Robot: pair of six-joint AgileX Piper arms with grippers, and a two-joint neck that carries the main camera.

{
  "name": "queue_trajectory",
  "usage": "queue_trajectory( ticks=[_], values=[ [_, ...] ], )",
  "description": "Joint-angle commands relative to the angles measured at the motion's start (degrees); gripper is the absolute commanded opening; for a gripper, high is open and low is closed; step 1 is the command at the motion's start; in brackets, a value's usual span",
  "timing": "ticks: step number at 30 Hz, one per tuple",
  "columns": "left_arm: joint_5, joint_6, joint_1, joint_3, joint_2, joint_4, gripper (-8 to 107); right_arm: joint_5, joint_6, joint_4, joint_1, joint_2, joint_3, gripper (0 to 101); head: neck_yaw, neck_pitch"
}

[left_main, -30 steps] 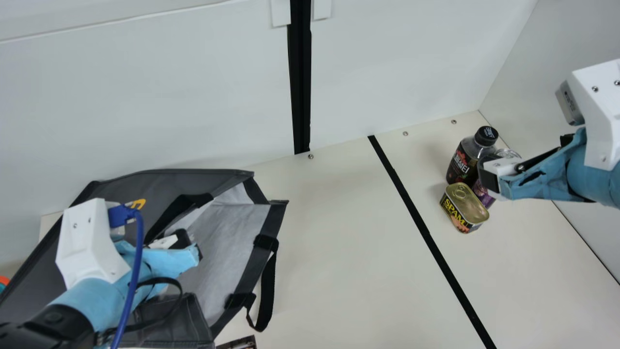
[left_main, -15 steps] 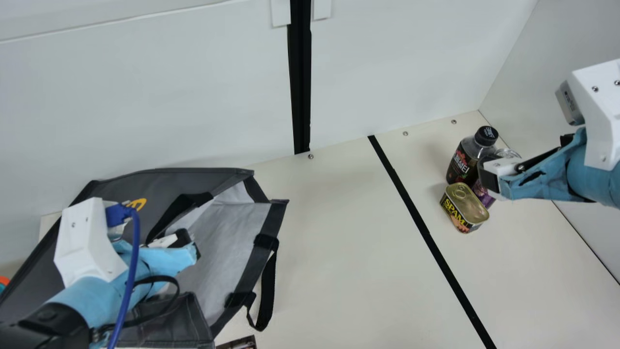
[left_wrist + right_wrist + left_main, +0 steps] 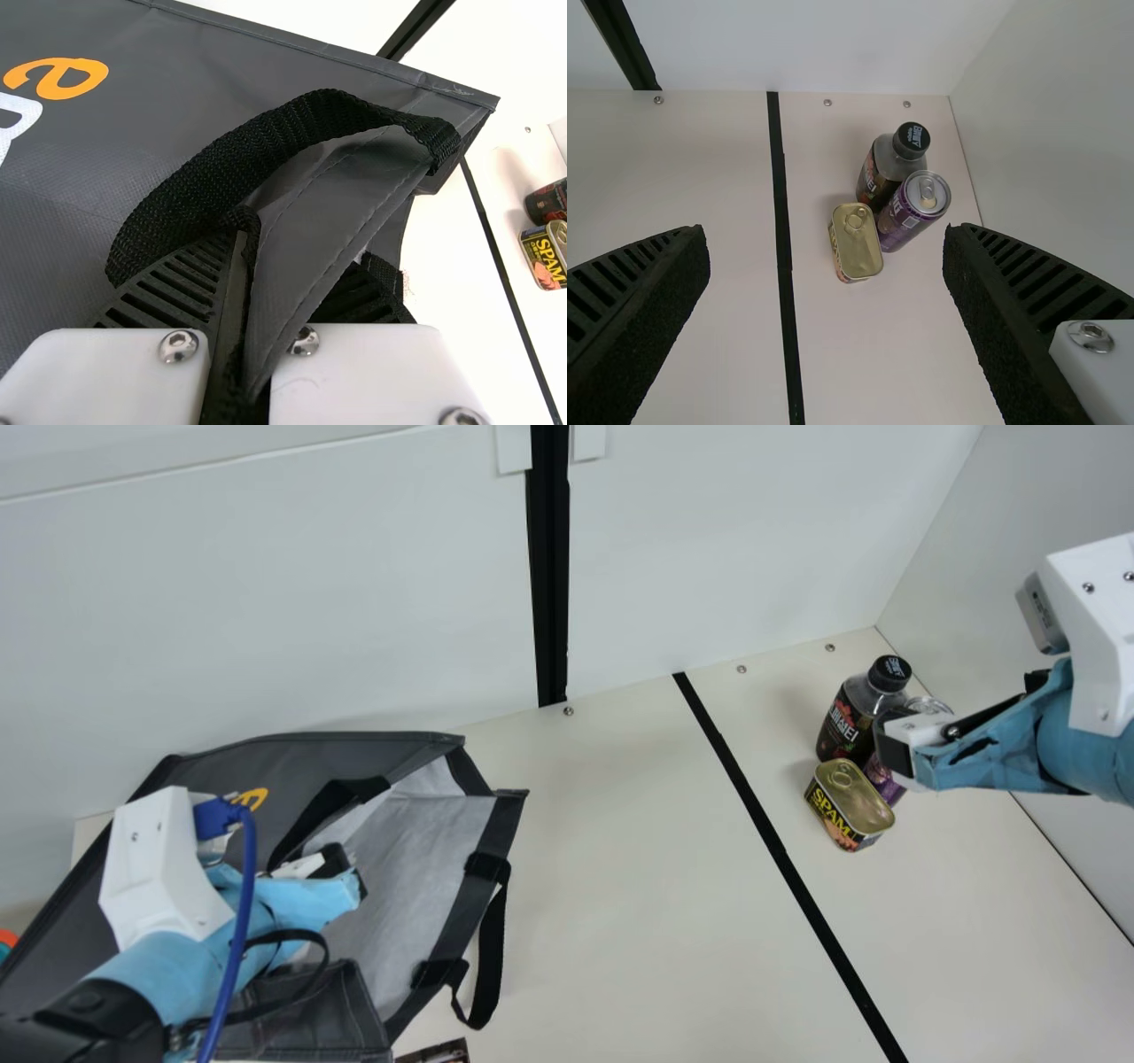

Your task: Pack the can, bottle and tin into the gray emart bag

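Left hand (image 3: 347, 870) shifted slightly left; angled, gripping bag (image 3: 310, 757) edge

The cream table (image 3: 638, 886) bears bag (image 3: 292, 760), bottle (image 3: 842, 728), can (image 3: 900, 223), tin (image 3: 852, 797), black strip (image 3: 781, 855).

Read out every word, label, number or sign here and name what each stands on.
"SPAM": on the tin.
"e", in orange: on the gray emart bag; the white letter beside it is cut off.
Print on the bottle and the purple can: too small to read surely.
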Motion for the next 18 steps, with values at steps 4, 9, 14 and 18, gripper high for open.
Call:
queue_trajectory(
  ticks=[4, 9, 14, 18],
  values=[
    [0.0, 0.0, 0.0, 0.0, 0.0, 0.0, 10, 0.0, 0.0, 0.0, 0.0, 0.0, 0.0, 91, 0.0, -1.3],
    [0.0, 0.0, 0.0, 0.0, 0.0, 0.0, 10, 0.0, 0.0, 0.0, 0.0, 0.0, 0.0, 91, 0.0, -1.3],
    [0.0, 0.0, 0.0, 0.0, 0.0, 0.0, 10, 0.0, 0.0, 0.0, 0.0, 0.0, 0.0, 91, 0.0, -1.3],
    [0.0, 0.0, 0.0, 0.0, 0.0, 0.0, 10, 0.0, 0.0, 0.0, 0.0, 0.0, 0.0, 91, 0.0, -1.3]
  ],
)
